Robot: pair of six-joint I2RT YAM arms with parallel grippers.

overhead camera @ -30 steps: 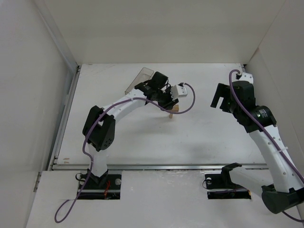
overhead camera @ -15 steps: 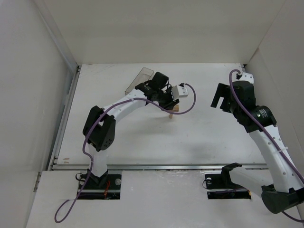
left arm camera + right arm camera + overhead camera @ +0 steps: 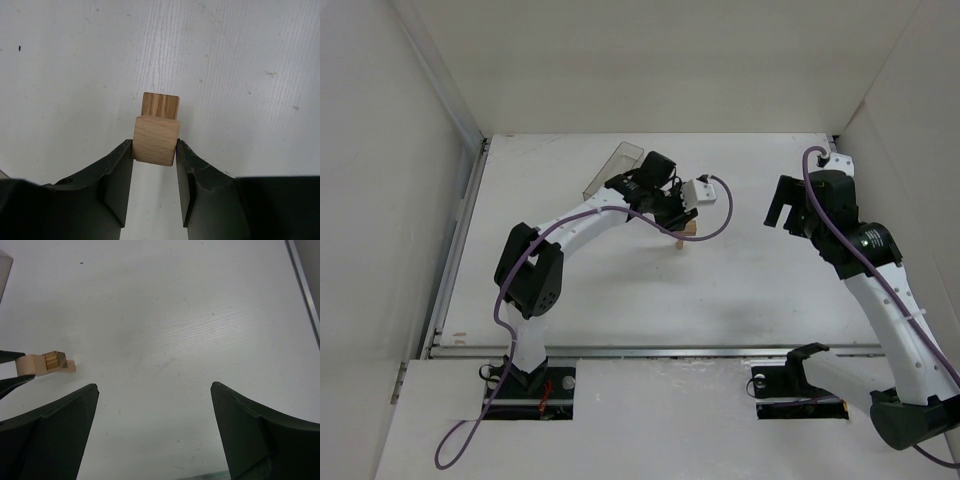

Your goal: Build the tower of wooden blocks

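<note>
matt grained wood block tower; matt white table — smooth

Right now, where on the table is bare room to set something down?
The table is bare from the wood block tower to its near edge, and between the tower and the right gripper. Crowded: around the left gripper, shut on a block near the clear box.

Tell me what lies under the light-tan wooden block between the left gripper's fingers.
A darker-grained wooden block shows partly, apparently beneath the light-tan wooden block clamped in the left gripper. Whatever lies lower is covered.
</note>
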